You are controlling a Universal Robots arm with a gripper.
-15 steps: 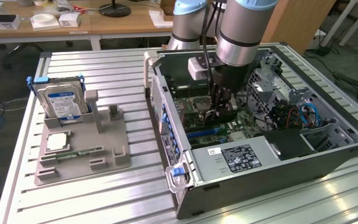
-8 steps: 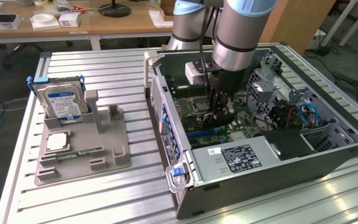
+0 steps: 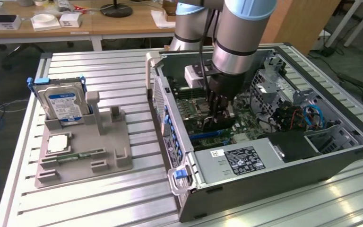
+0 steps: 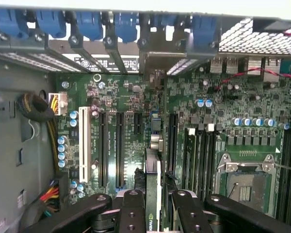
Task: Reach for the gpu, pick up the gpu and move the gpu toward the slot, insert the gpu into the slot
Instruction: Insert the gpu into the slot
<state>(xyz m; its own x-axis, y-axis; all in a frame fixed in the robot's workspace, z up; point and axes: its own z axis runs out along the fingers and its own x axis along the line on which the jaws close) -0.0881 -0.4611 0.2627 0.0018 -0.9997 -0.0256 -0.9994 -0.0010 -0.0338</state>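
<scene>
My black two-fingered gripper (image 3: 217,118), clamped on the flat green gpu card with black cooler (image 4: 152,194), holds it edge-down inside the open grey computer case (image 3: 282,175) at the exterior view's centre, near the motherboard's long black slots (image 4: 120,150); inserting, I judge, needs it square over one slot.

One gpu (image 4: 153,189), one blue-labelled hard drive (image 3: 64,101), one memory stick (image 3: 74,155), one grey holder (image 3: 115,161), one open computer case (image 3: 263,177), one arm (image 3: 238,28).

gpu (image 4: 153,167) in tool (image 4: 155,199) above motherboard (image 4: 233,97), inside case (image 3: 263,184), hard drive (image 3: 63,101) on stand (image 3: 87,158) outside
</scene>
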